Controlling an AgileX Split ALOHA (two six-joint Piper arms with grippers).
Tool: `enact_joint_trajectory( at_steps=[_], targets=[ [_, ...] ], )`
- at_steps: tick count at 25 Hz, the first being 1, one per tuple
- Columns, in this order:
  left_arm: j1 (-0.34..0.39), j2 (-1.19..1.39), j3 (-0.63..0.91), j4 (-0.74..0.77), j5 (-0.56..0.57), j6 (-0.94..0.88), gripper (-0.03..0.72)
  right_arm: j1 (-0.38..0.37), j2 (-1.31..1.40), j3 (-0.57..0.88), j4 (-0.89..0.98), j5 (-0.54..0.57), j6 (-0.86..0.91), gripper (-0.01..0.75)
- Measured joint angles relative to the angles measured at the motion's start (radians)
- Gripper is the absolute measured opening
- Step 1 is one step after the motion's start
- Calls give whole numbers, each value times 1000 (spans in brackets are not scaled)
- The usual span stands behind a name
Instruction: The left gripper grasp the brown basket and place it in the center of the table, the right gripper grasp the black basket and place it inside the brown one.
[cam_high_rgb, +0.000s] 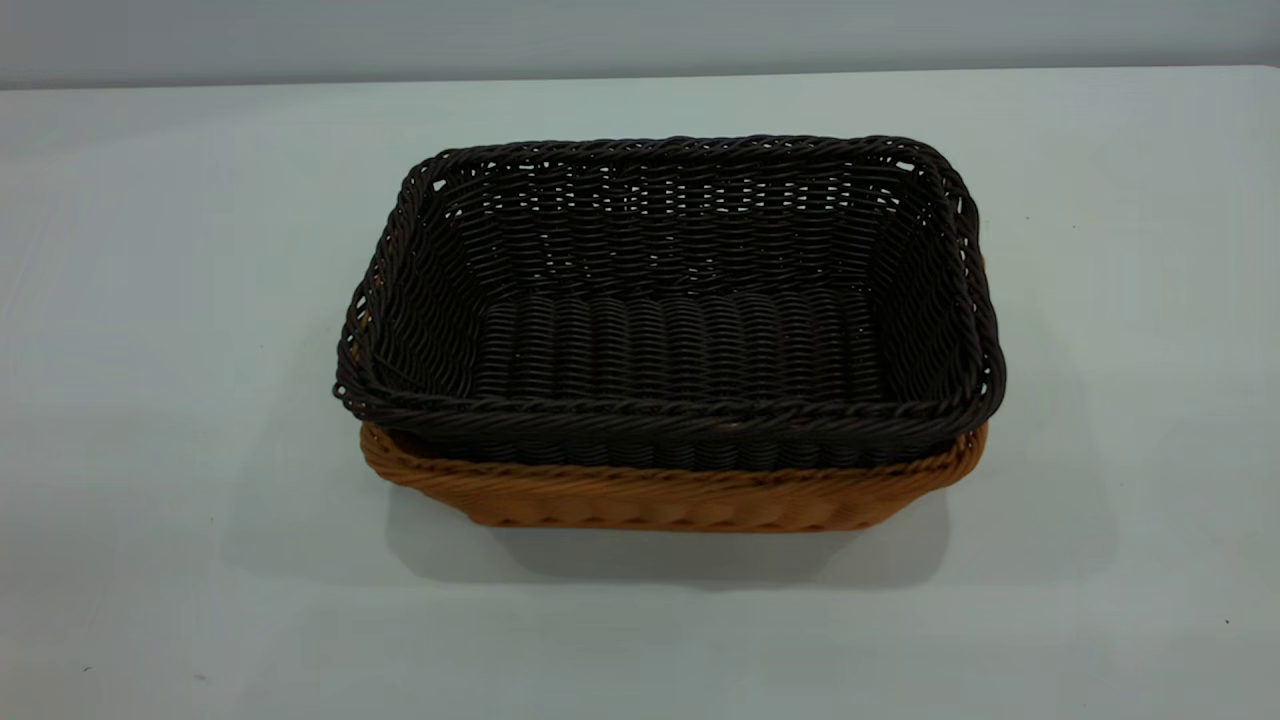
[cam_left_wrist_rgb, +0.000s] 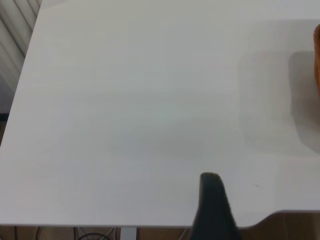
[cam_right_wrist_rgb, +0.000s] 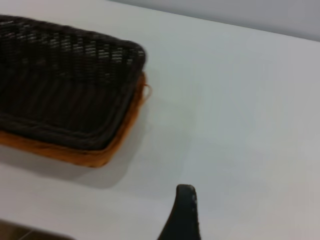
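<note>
The black basket (cam_high_rgb: 670, 300) sits nested inside the brown basket (cam_high_rgb: 660, 495) at the middle of the table (cam_high_rgb: 170, 300); only the brown one's rim and lower wall show under it. Neither arm shows in the exterior view. In the left wrist view my left gripper (cam_left_wrist_rgb: 248, 200) hangs over bare table well away from the baskets. One dark finger (cam_left_wrist_rgb: 212, 205) shows, and a sliver of the brown basket (cam_left_wrist_rgb: 317, 60) at the edge. In the right wrist view my right gripper (cam_right_wrist_rgb: 225, 202) is off the short end of the nested black basket (cam_right_wrist_rgb: 65, 85) and brown basket (cam_right_wrist_rgb: 117, 142), holding nothing.
The table's edge (cam_left_wrist_rgb: 150, 225) runs close under the left gripper, with floor and cables beyond it. A grey wall (cam_high_rgb: 640, 35) stands behind the table's far edge. Bare table surrounds the baskets on all sides.
</note>
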Motion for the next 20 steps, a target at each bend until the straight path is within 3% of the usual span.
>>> enact_joint_trajectory(
  at_steps=[6, 11, 20],
  targets=[
    [0, 0, 0, 0, 0, 0, 466, -79, 0, 5, -72, -5, 108, 593],
    [0, 0, 0, 0, 0, 0, 466, -80, 0, 5, -127, -6, 202, 593],
    [0, 0, 0, 0, 0, 0, 466, -80, 0, 5, -133, -7, 213, 593]
  ],
)
